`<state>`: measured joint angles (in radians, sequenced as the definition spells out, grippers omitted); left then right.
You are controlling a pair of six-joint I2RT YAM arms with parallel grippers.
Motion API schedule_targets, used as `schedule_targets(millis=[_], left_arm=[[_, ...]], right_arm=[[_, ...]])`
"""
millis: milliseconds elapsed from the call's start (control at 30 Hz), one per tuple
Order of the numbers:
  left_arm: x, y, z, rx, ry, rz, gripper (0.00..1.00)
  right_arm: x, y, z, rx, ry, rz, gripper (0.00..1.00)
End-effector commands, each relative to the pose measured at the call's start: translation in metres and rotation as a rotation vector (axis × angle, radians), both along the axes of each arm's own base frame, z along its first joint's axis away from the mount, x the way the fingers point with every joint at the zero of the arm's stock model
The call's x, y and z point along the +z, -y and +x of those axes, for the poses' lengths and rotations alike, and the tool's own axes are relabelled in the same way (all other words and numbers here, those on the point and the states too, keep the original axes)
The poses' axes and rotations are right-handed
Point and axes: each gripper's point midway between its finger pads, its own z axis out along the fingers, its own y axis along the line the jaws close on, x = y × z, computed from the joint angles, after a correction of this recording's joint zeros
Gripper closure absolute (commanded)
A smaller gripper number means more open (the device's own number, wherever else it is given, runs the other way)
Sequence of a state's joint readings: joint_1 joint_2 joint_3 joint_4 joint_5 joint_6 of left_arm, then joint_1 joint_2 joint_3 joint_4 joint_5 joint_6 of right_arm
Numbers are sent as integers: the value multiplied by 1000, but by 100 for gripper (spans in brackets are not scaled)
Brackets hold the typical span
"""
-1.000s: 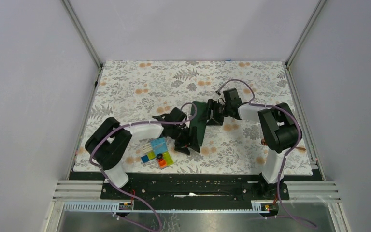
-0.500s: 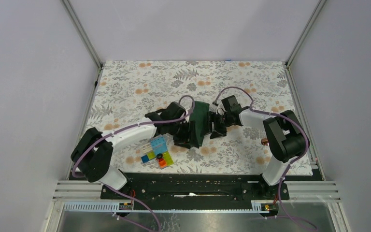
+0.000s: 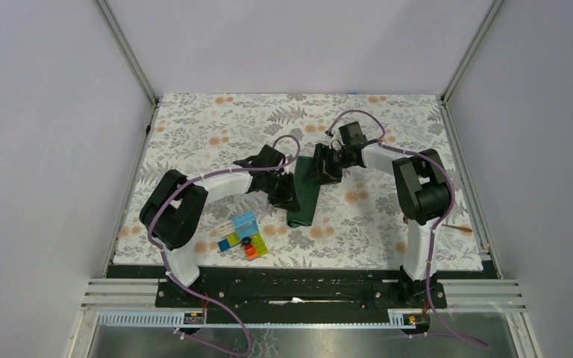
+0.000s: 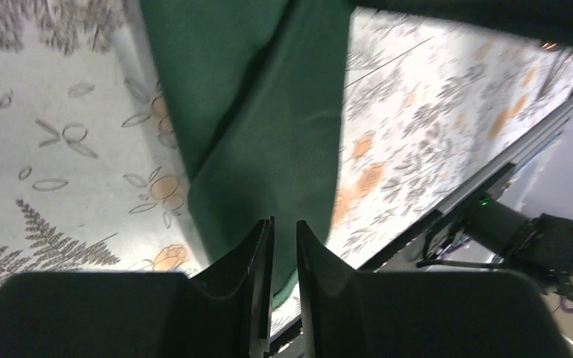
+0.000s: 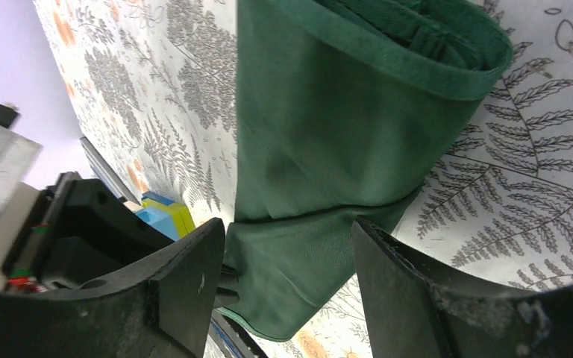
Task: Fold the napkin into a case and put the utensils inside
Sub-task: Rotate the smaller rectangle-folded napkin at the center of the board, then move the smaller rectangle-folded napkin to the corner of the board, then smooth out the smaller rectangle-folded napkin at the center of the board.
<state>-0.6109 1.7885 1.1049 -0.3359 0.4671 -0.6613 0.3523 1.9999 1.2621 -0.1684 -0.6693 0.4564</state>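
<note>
The napkin (image 3: 304, 198) looks soft and slippery, so an edge is best. The left tool (image 4: 283, 235) is nearly shut at its 9 o'clock edge. The right tool (image 5: 289, 242) is wide at 12 o'clock.

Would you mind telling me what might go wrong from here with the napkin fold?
1. The left hand is nearly shut right at the edge of the napkin. Such a shallow hold, if it is one, may slip and let the fold open.
2. The right hand stands open astride the folded cloth. Closing there could bunch the layers.
3. The blocks lie close beside the left arm, which might knock them.
</note>
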Motion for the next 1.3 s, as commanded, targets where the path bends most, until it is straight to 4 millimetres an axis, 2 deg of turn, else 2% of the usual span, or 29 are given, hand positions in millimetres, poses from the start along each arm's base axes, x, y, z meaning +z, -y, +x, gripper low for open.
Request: schedule_targets(millis=[0,200,300,433,533,667,800,900,933,1000,1100,1200,1267], left_arm=[[-18,-4,-16,-28,-3,-14,79],[-49,-11,-64,-52,-74,51,81],[-53,-8,-86,-73,-92,72,82],[-47,-8,-105,-78,-93,80,82],[-37,-14,-110,-73,-75,99,82],[-19,-17,-117,-75,-57,88,81],[10,-9,-120,-88,-20,25,76],[34,-3,-114,-114,16,2,71],[39,-1,-113,-121,22,-3,70],[43,3,-113,-134,17,-18,70],[28,1,-121,-132,-30,-19,75],[7,-8,-131,-129,-65,7,79],[-3,-13,-134,-123,-74,26,79]], right_arm=[[1,-2,5,23,-10,5,31],[-14,-1,-13,58,-51,14,32],[-15,-1,-27,74,-57,21,32],[-14,-7,-59,121,-78,32,33],[-15,-10,-91,149,-103,10,33],[0,-6,-119,130,-103,16,30],[13,7,-121,110,-67,-58,28],[30,11,-123,123,-44,-80,24],[36,11,-124,132,-41,-74,18],[43,9,-130,152,-42,-52,15],[41,-2,-140,171,-82,12,20],[39,-20,-145,178,-112,102,33],[39,-29,-139,171,-103,157,41]])
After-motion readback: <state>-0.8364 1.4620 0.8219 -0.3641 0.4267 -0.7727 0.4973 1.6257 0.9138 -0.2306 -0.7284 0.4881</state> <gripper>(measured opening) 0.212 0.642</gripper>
